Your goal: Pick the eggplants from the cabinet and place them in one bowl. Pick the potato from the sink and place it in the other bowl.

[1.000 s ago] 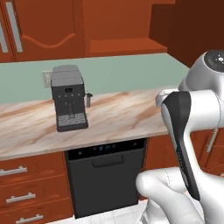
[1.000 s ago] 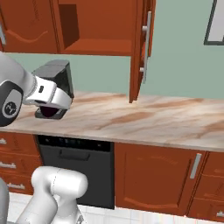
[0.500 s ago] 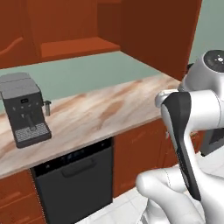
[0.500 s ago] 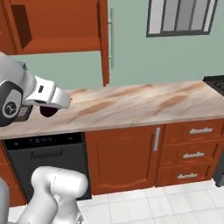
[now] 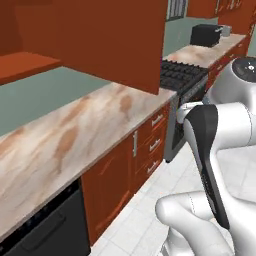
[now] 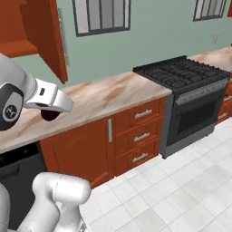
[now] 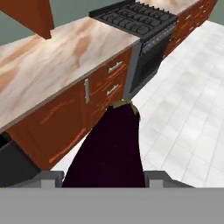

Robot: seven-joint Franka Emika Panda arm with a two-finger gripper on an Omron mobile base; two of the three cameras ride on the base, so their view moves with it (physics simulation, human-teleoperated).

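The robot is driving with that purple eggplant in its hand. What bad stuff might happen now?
1. The eggplant hangs from the gripper over the counter edge and white floor tiles; if the grip slips, it would likely fall and roll away.
2. The open cabinet door juts out above the counter near the arm; turning close could bump it.

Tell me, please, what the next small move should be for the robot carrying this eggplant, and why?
Probably keep the pincer shut on the eggplant and let the base keep turning right, away from this counter, to find a bowl. The eggplant hangs over white floor tiles in the hand view, and the nearby counter stretch beside the stove holds no bowl, so releasing now would likely drop it.
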